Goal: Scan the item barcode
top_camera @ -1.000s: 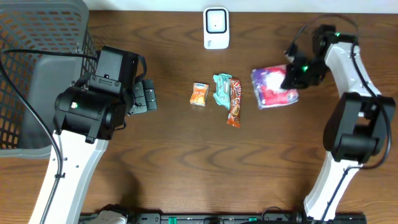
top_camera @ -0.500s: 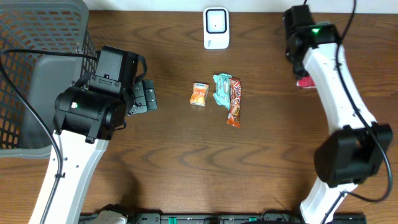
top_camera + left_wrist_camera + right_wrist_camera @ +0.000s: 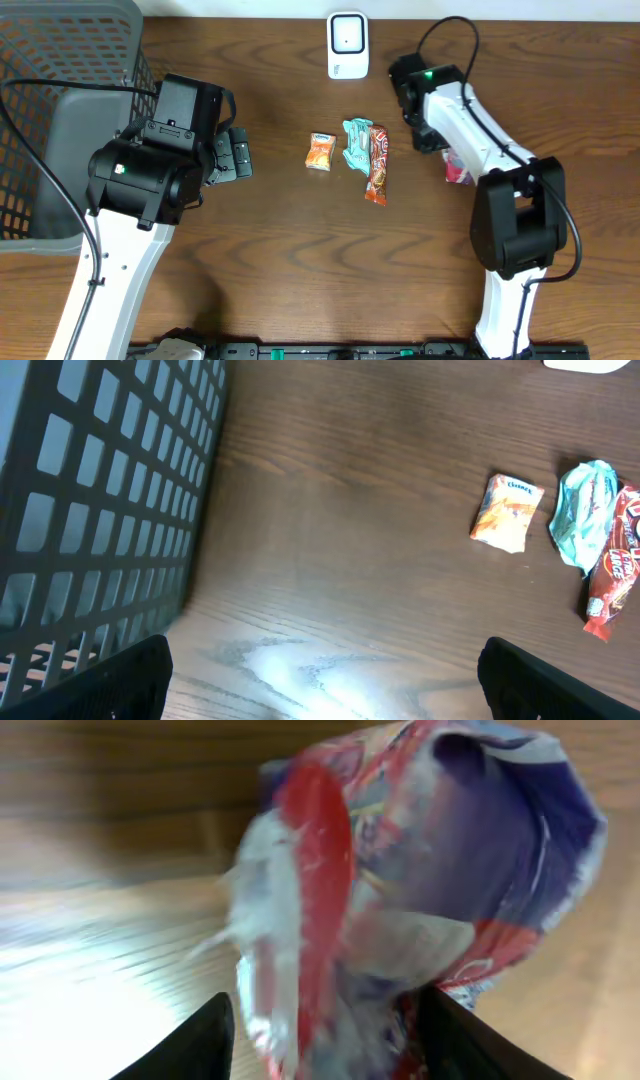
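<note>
Right tool straddles the red-purple snack bag, right of centre overhead; clamped or loose, can't tell through blur. Left tool spread wide, empty. White scanner top centre, well apart from bag: scan looks undone.

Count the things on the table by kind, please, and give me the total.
Snack packets: 4 (orange packet, teal packet, red-brown bar, red and purple bag)
White scanner: 1
Mesh basket: 1
Total: 6
</note>
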`<state>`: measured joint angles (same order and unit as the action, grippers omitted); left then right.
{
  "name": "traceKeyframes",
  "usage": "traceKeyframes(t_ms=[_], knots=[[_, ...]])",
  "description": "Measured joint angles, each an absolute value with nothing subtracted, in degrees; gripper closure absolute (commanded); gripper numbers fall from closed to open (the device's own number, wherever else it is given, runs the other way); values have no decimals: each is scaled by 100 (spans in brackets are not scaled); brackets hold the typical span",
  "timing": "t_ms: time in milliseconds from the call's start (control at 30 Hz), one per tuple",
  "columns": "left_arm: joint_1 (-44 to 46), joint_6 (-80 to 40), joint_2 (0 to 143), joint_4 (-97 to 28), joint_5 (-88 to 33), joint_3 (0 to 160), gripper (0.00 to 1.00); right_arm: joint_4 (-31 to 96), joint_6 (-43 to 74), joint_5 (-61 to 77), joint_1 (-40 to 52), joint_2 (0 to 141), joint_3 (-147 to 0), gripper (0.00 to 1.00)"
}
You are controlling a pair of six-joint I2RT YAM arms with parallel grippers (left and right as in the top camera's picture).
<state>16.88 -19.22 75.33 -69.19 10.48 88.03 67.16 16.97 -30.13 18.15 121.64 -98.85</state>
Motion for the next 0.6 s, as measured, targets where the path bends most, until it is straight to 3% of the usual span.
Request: traceKeyframes(t_ms=[333, 600], knots=[[1688, -1922, 7533, -6917, 1048, 8803, 2, 7461, 838, -1278, 1726, 12158, -11955, 10], [1688, -1922, 7533, -6919, 1048, 8803, 2, 7977, -196, 80, 314, 12125, -12344, 9]])
